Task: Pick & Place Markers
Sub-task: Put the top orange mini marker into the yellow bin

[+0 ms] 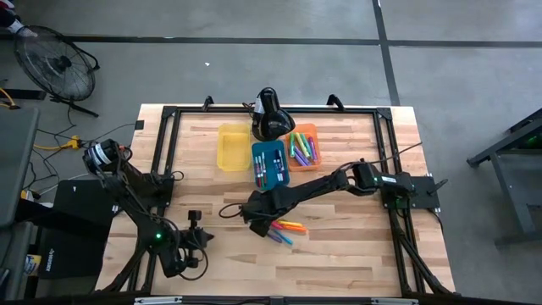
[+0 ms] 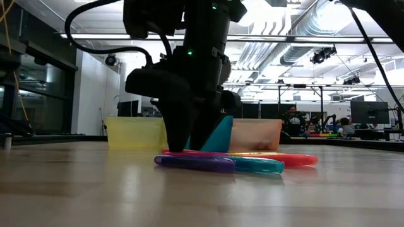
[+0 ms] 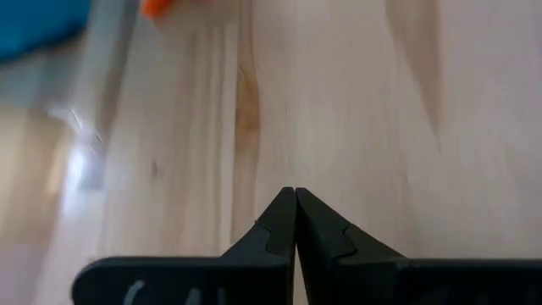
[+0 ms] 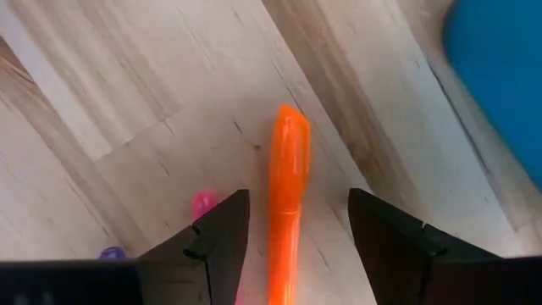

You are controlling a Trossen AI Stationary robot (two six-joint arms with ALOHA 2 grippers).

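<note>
The left gripper [image 1: 195, 219] is moving, shut, at the table's [image 1: 339, 254] near left. Toward the far edge stand the yellow bin [image 1: 232, 146], the blue bin [image 1: 270, 163] and the orange bin [image 1: 303, 145], the last two holding markers. Just in front of the blue bin the right gripper [image 4: 298, 222] is down at the table, fingers spread on either side of an orange marker [image 4: 287, 203] without touching it; loose markers [image 1: 285, 230] lie beside it

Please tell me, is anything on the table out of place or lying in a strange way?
Yes. A few markers lie loose in a small pile on the bare table, outside the bins, while others are already in the blue bin and orange bin. The open right gripper straddles an orange marker.
</note>
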